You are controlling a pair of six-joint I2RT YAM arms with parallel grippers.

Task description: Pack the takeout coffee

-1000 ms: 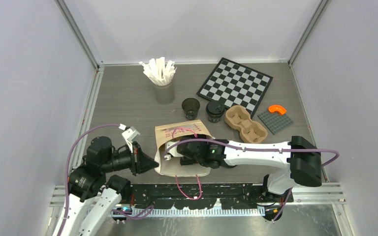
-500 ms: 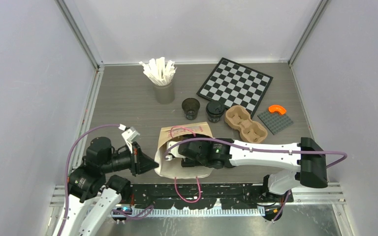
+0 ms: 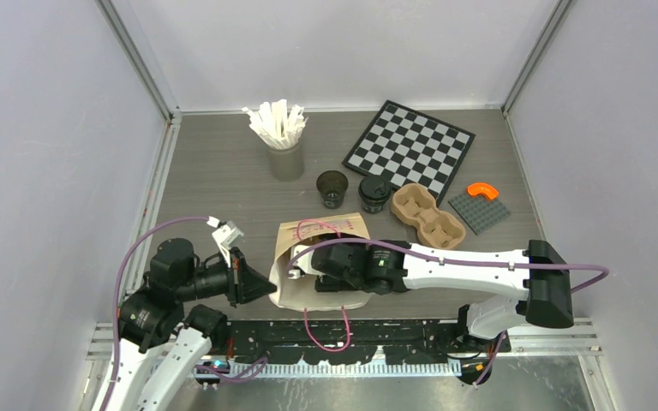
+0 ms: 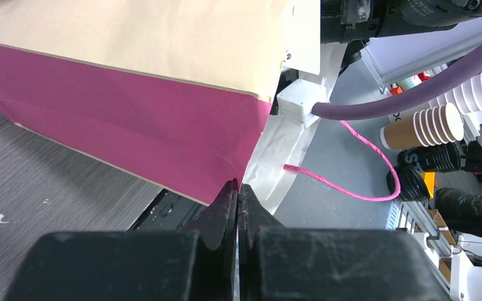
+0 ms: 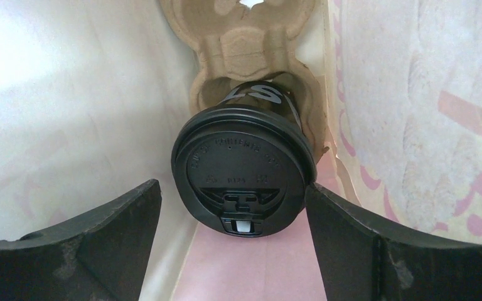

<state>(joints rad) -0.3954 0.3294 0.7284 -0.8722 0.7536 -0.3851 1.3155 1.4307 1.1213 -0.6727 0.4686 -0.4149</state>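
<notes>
Inside paper bag (image 5: 50,113) | lidded cup (image 5: 245,153) between jaws of right claw (image 5: 232,187), wide open, ungripped | left claw (image 4: 238,187) closed

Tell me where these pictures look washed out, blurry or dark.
Right wrist: the bag's inner wall is blown out white at upper left, while the cup lid is sharp. Left wrist: the left end effector is dark and soft. Top external: evenly lit.

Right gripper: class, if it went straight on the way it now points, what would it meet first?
Probably the lidded black cup, sitting in the pulp carrier inside the paper bag, dead ahead of the right gripper; depth is unclear.
</notes>
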